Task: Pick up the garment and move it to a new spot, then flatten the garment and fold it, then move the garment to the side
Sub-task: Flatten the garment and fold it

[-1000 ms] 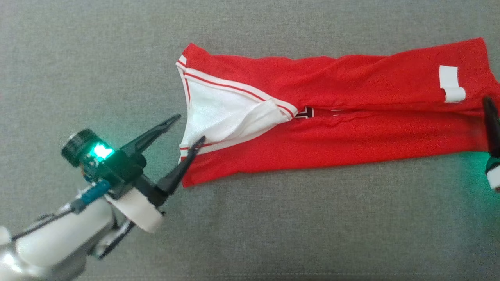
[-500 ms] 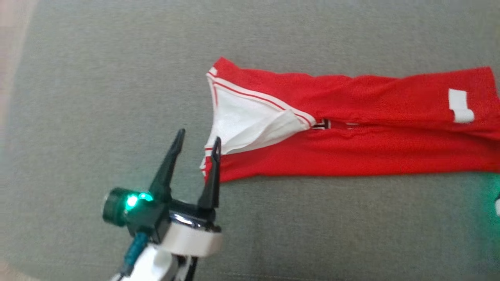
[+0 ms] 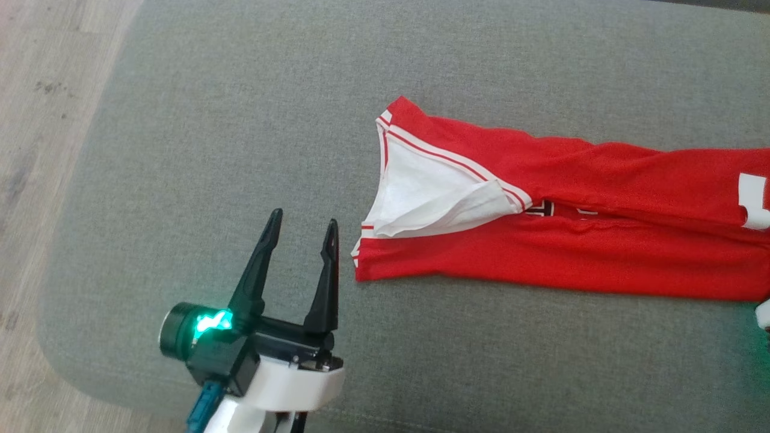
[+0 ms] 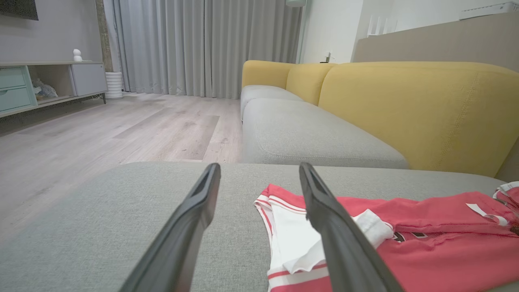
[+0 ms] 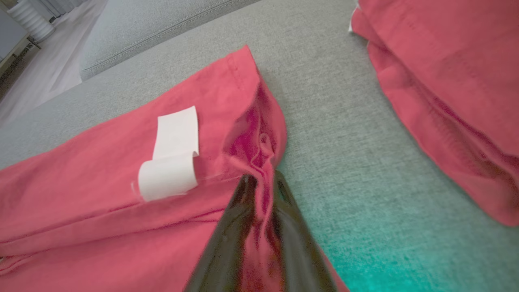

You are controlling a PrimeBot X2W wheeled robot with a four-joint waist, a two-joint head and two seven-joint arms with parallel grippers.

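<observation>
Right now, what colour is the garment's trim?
The trim is white with a thin red stripe, clearest in the head view.

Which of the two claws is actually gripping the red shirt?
The right gripper: it pinches the garment at its edge, beside the white label. The left gripper stands open, holding nothing.

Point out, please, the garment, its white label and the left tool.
garment (image 3: 541, 264), head view, lower red fold.
white label (image 5: 168, 178), right wrist view, curled end.
left tool (image 3: 304, 217), head view, between its fingertips.
</observation>
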